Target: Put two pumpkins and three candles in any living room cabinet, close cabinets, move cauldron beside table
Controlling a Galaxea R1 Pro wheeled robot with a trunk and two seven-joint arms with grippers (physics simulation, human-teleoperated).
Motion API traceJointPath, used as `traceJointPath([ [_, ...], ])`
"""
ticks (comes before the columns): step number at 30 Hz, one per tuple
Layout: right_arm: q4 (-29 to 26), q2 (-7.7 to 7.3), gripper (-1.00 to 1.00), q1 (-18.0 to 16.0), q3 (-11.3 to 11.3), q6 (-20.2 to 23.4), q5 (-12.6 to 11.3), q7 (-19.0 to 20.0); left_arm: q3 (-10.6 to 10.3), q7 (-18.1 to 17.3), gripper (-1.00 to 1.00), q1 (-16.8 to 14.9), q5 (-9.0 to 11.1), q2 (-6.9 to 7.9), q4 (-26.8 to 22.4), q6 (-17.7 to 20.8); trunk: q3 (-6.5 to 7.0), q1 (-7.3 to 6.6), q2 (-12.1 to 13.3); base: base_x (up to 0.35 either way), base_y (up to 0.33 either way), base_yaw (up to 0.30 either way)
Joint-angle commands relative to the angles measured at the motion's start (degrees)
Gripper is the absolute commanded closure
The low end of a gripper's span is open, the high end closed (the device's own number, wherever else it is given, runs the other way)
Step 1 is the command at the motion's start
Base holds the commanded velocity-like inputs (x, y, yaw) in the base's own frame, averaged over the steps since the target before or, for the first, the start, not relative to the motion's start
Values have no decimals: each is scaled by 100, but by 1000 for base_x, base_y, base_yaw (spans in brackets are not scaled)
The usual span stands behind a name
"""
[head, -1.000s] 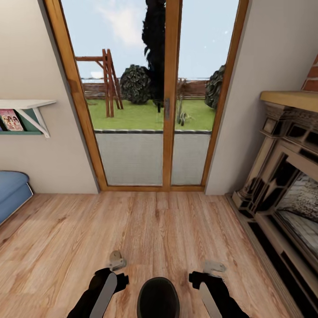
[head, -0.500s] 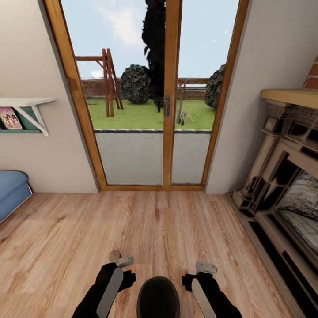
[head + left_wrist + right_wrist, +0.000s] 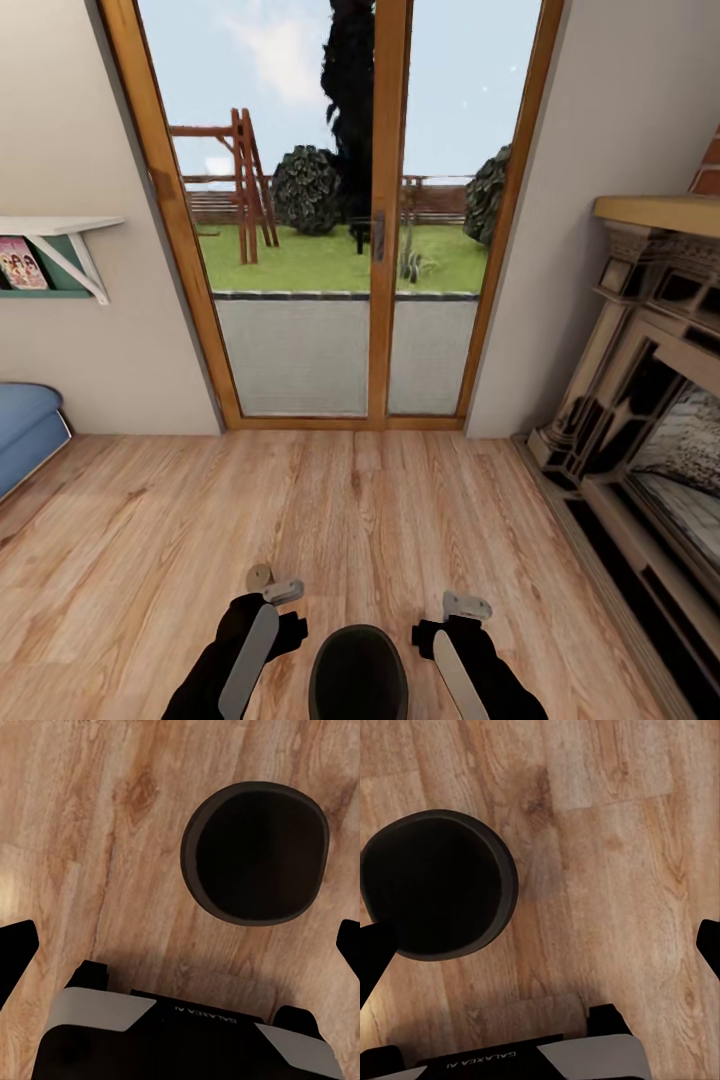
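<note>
Between my left gripper (image 3: 268,586) and right gripper (image 3: 466,606) — both spread, drawn inward — sits the cauldron (image 3: 357,673), ungrasped.

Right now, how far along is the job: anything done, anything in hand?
Done: nothing these views can confirm. The robot faces the glass doors, with the fireplace on its right and the sofa on its left.
In hand: nothing. The left gripper and right gripper are open over bare floor.
Left, as far as this shows: pumpkins, candles, closing cabinets, cauldron.
</note>
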Motion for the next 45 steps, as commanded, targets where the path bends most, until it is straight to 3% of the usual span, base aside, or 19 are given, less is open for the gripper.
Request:
traceJointPath([
  [1,-7,-5,-100,-4,14,9,-61,-60,-5,59,-100,-3,63,-3,-7,8,-25,23,-46,0,0,0],
  [15,-7,2,-100,-4,14,22,-58,-49,-11,63,-100,-4,71,-22,1,8,-276,330,-607,0,0,0],
  [21,2,18,-100,-4,28,224,-53,-11,-11,67,-100,-6,71,-22,32,8,-384,462,-848,0,0,0],
  [25,2,12,-100,-4,38,240,-53,291,-13,56,-100,-8,71,-22,44,5,-456,550,-1008,0,0,0],
  [27,6,-6,-100,-4,40,234,-49,625,-13,35,-100,-2,71,-22,52,-5,-492,594,-1089,0,0,0],
  [34,11,-11,-100,-4,57,187,0,783,-26,-14,-100,-2,79,-28,99,-28,-617,748,-1369,0,0,0],
  [42,121,21,-100,-7,58,173,1,790,-29,-39,-100,-5,73,-29,513,-126,-761,923,-1690,0,0,0],
  [45,186,33,-100,-12,62,157,7,794,-29,-56,-100,-4,73,-28,743,-351,-815,989,-1811,0,0,0],
])
